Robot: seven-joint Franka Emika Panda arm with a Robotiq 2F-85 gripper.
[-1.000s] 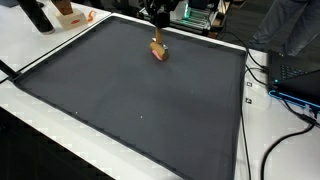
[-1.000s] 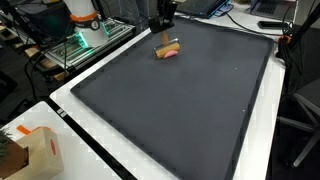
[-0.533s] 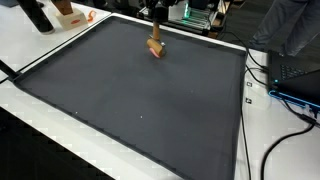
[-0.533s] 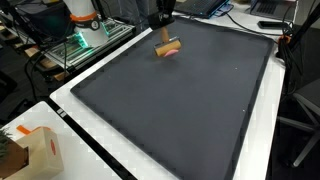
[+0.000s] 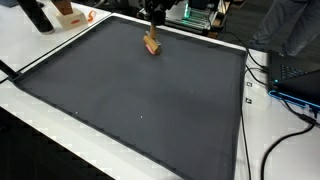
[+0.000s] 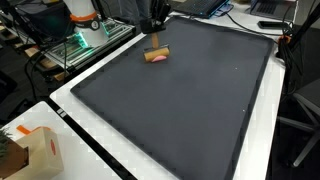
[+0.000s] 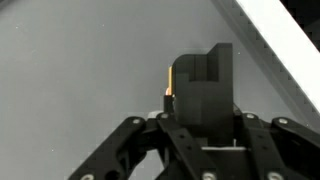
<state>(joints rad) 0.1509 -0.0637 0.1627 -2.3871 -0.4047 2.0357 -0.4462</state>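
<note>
Currently gripped: wooden tool (image 6: 157, 55) with a handle and a reddish underside (only an orange sliver of it shows in the wrist view)
Fingers: gripper (image 7: 200, 82) about half open, pinching the tool from above
Tool's place: low over the black mat (image 6: 190, 110), close to its edge at the robot's base; touching or not, cannot tell
Beyond: cardboard box (image 6: 40, 150) on the white table (image 5: 40, 52), past the mat's corner

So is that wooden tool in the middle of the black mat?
No, the wooden tool is near the black mat's far edge, below the gripper.
</note>
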